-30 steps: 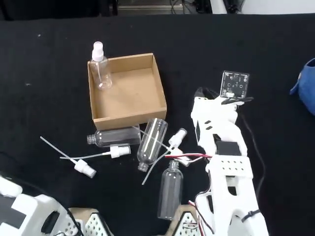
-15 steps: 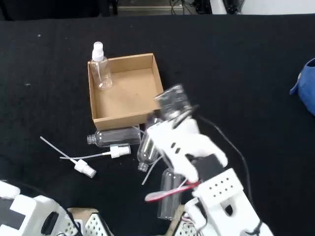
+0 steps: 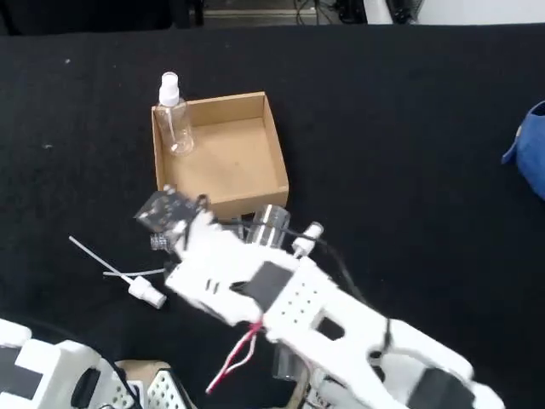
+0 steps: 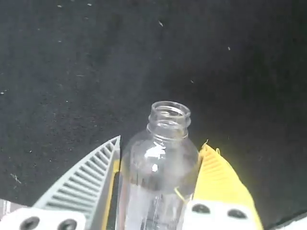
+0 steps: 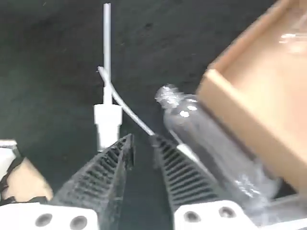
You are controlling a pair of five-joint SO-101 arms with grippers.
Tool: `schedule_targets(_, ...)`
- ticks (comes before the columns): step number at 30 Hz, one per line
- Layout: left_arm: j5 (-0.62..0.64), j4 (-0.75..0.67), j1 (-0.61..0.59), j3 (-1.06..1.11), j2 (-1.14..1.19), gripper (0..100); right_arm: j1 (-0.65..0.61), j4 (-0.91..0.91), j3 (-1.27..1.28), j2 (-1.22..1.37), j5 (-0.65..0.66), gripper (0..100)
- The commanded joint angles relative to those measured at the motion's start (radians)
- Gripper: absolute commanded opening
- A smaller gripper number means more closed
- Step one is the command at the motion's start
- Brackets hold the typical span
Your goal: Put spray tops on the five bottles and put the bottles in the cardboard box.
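The left gripper [image 4: 162,143] grasps a clear uncapped bottle [image 4: 158,177]; the right gripper [image 5: 142,139], jaws slightly apart, hangs near a white spray top [image 5: 106,122].

mid-table, a box [image 3: 277,166]; upright in its far left corner, a topped bottle [image 3: 174,119]. just before the near wall, lying flat, a bare bottle [image 5: 206,139]; to its right a second bottle [image 3: 271,223], with a spray top [image 3: 308,234] just beside it. farther left and nearer, another top [image 3: 146,291]. above the bare bottle and that top, the right gripper [image 5: 142,139]. between the fingers of the left gripper [image 4: 161,143], a held bottle [image 4: 165,120], neck outward.
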Motion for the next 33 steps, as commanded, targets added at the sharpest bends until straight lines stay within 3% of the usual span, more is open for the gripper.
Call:
schedule_targets(1,0.055,-0.025,-0.012,-0.064,-0.006,3,-0.1,-0.1,-0.077,0.097,-0.035,12.3)
schedule_targets(6,0.055,-0.018,-0.012,-0.058,-0.005,3,-0.172,-0.1,-0.148,0.232,-0.04,13.1)
schedule_targets(19,0.057,-0.02,-0.048,-0.039,-0.005,3,-0.221,-0.097,-0.321,0.478,-0.124,13.1)
schedule_targets(33,0.051,-0.014,-0.048,-0.024,-0.005,3,-0.209,-0.095,-0.473,0.742,-0.117,13.1)
